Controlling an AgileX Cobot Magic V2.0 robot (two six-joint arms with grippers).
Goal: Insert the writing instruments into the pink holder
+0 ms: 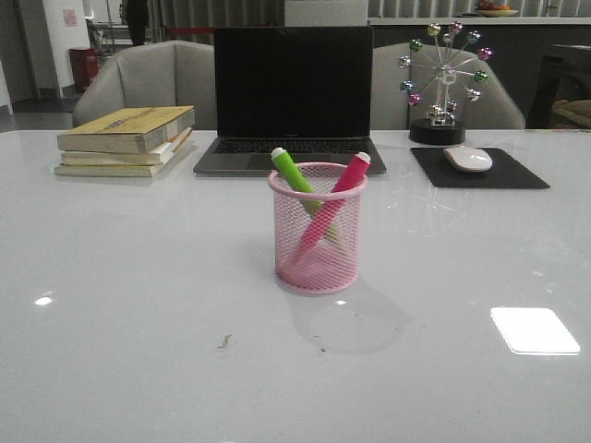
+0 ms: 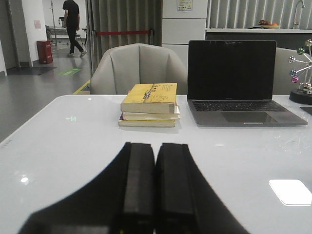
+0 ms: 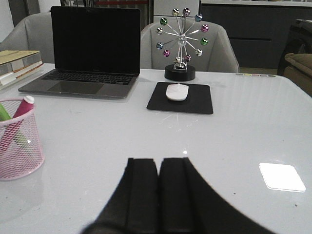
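The pink mesh holder [image 1: 317,247] stands upright in the middle of the table. Inside it lean the lime green marker [image 1: 295,175] and the magenta marker [image 1: 343,186], crossed, their white ends sticking out above the rim. The right wrist view shows the holder [image 3: 19,146] with the magenta marker [image 3: 22,108] and a bit of the green marker [image 3: 4,113]. My left gripper [image 2: 156,146] is shut and empty above the bare table. My right gripper [image 3: 159,161] is also shut and empty, well apart from the holder. Neither arm shows in the front view.
A stack of books [image 1: 129,138] lies at the back left, an open laptop [image 1: 292,97] behind the holder. A white mouse [image 1: 469,159] rests on a black pad [image 1: 480,170] at the back right, beside a ferris-wheel ornament [image 1: 441,83]. Chairs stand behind the table.
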